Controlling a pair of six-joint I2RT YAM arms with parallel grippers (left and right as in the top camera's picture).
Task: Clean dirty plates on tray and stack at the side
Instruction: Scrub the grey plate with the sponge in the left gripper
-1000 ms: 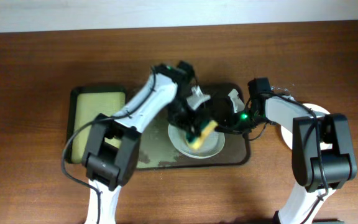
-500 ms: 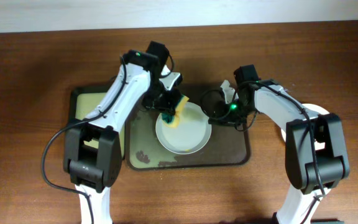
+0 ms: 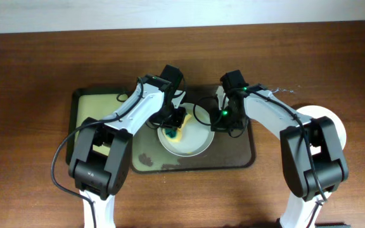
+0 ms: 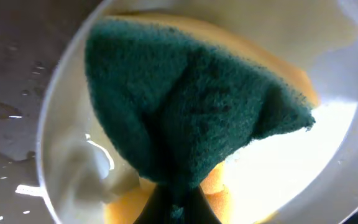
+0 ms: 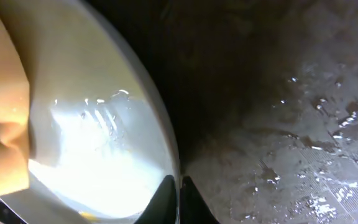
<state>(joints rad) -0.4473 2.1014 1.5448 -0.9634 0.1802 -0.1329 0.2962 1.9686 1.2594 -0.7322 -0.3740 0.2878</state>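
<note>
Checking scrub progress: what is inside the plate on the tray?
A yellow sponge with a green scouring face, pinched by the left gripper, plus wet film. The plate beneath the sponge is only partly hidden.

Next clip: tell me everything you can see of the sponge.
The sponge is a soft yellow foam block with a dark green scouring layer, green side toward the left wrist camera. It is bent into a fold, pinched by the left gripper, and pressed yellow side down inside the white plate on the tray. The plate around it looks wet.
</note>
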